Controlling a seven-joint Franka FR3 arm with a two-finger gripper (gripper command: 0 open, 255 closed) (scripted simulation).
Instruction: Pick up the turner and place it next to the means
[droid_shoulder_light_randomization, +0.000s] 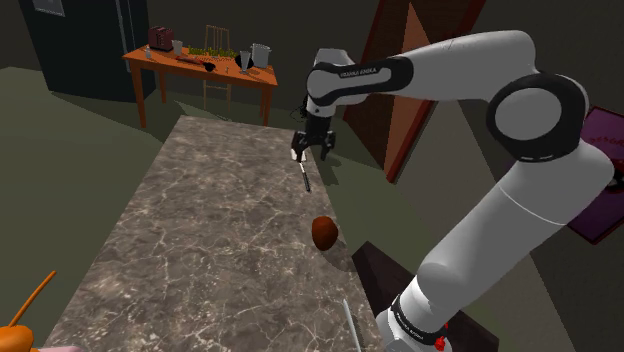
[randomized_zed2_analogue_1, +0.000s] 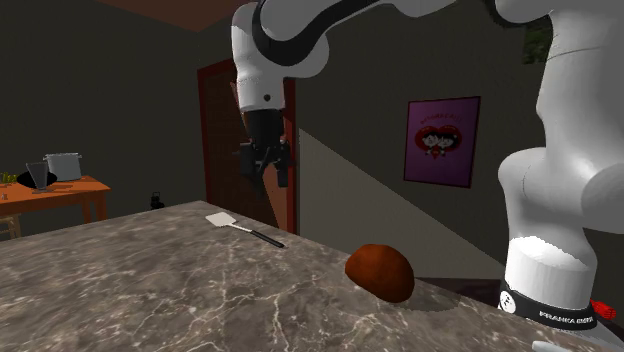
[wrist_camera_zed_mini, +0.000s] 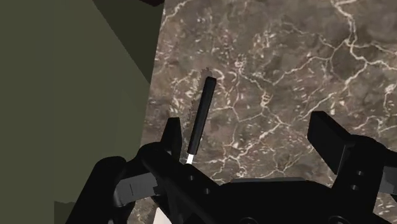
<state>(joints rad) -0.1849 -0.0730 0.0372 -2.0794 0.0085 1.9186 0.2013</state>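
**A:** Three views, and each adds something. What does the shoulder view give you?

**B:** The whole length of the dark, white-veined marble-patterned countertop (droid_shoulder_light_randomization: 200, 230). The all-black two-finger gripper (droid_shoulder_light_randomization: 311, 150) hangs over its far part. Just beneath it lies the slim turner with a black handle and white blade (droid_shoulder_light_randomization: 306, 180), near the counter's edge on that view's right. Closer to the stand sits a brown rounded lump (droid_shoulder_light_randomization: 324, 233), apart from the turner. Beyond the counter's far end stands an orange table (droid_shoulder_light_randomization: 200, 75) carrying small items.

**A:** And the second exterior view?

**B:** It gives the height. The gripper (randomized_zed2_analogue_1: 265, 172) is clear above the stone and does not touch the turner (randomized_zed2_analogue_1: 245, 229). The turner lies flat on the counter, with its white blade toward that view's left and its handle pointing toward the brown lump (randomized_zed2_analogue_1: 380, 272). A purple poster (randomized_zed2_analogue_1: 442, 140) hangs on the wall behind.

**A:** What about the fingers?

**B:** The wrist view settles that. The two black fingers (wrist_camera_zed_mini: 170, 135) stand well apart and clasp nothing. The turner (wrist_camera_zed_mini: 202, 114) shows its black handle running out along the countertop (wrist_camera_zed_mini: 286, 63). It lies close to one finger, well off the gripper's (wrist_camera_zed_mini: 248, 133) middle. Its white end passes under the hand. The handle lies near the counter's edge, and olive-green floor (wrist_camera_zed_mini: 63, 95) shows past that edge.
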